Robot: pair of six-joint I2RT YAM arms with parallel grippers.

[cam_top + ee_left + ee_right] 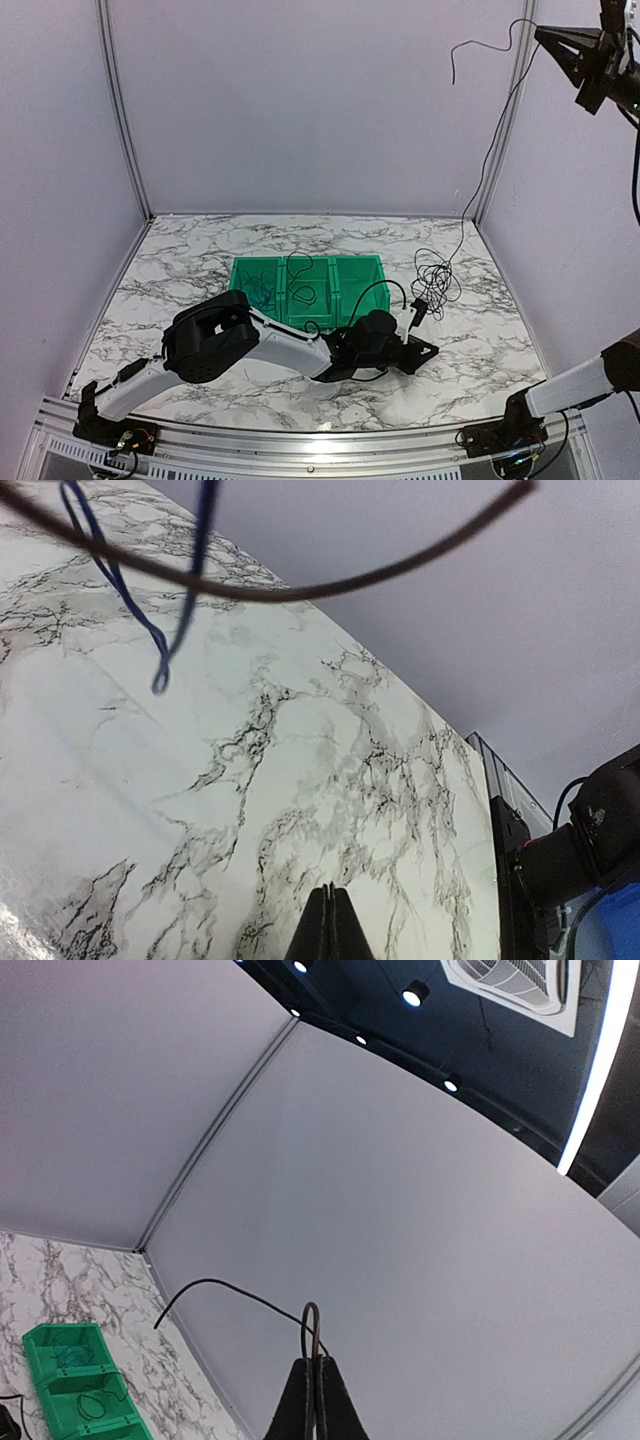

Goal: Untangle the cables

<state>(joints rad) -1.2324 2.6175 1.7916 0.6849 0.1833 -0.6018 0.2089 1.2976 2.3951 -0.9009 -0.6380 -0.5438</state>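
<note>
RAISED LINE: In the upper right of the overhead frame, the right claw point(545, 35) is clenched on a thin black cable point(490, 150). The cable's long run hangs down to a loose tangle point(436, 275) on the marble bench point(180, 270), just right of a green bin point(240, 272). The right wrist view shows the pinch close up, with the cable's short free end curling away to the left past the fingers.

At lower centre, the left claw point(425, 350) lies low over the bench, just below the tangle. Its fingers are pressed together, and its own wrist view shows nothing between them.

More cords sit in the bin: a blue cable point(262, 292) in the left compartment and black loops point(305, 290) in the middle one.

The cords are very thin, mostly black, and lie in small slack coils. They look light and limp, with just enough spring to keep their curl. A lifted strand would therefore probably drag the whole clump along rather than slip free. The smooth sheath may also slide through a weak pinch.

The surest hold appears to be a free end, with the other claw pinning the clump down.
</note>
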